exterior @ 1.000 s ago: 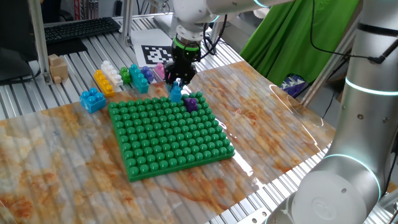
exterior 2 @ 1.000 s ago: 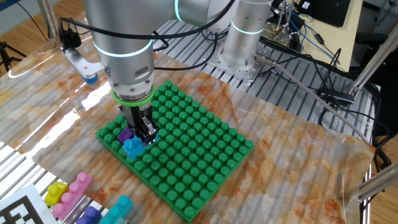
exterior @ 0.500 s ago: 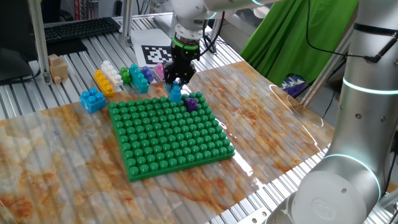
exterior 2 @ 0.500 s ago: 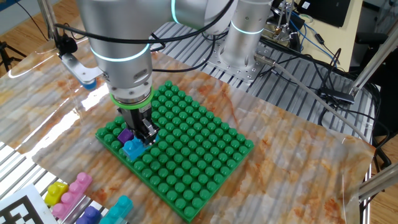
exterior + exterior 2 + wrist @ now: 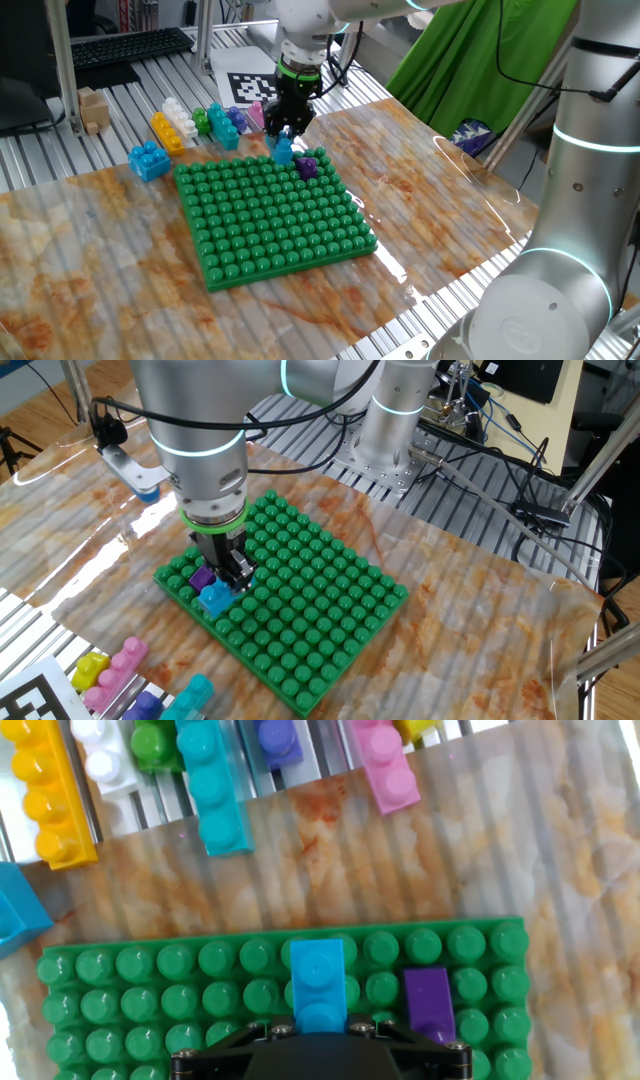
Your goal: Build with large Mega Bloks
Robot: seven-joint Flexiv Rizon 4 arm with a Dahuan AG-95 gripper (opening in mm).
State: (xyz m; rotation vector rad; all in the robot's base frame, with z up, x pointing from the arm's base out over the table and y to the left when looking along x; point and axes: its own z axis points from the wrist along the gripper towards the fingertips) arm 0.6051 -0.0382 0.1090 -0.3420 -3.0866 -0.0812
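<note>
Silver arm [image 5: 300, 20] reaches down, black two-finger pincer [image 5: 284, 135] vertical, jaws narrow, clamped on small blue plastic studded brick [image 5: 283, 150] at edge of flat green studded baseplate [image 5: 270, 215]. Purple plastic brick [image 5: 308, 165] just right of pincer, on baseplate.

In your hand view, the black claw [image 5: 318, 1055] body covers the near end of the light-blue two-stud plastic brick [image 5: 319, 985], so you cannot see its fingertips. The top edge crops the yellow long plastic brick [image 5: 42, 795] and neighbouring bricks.
</note>
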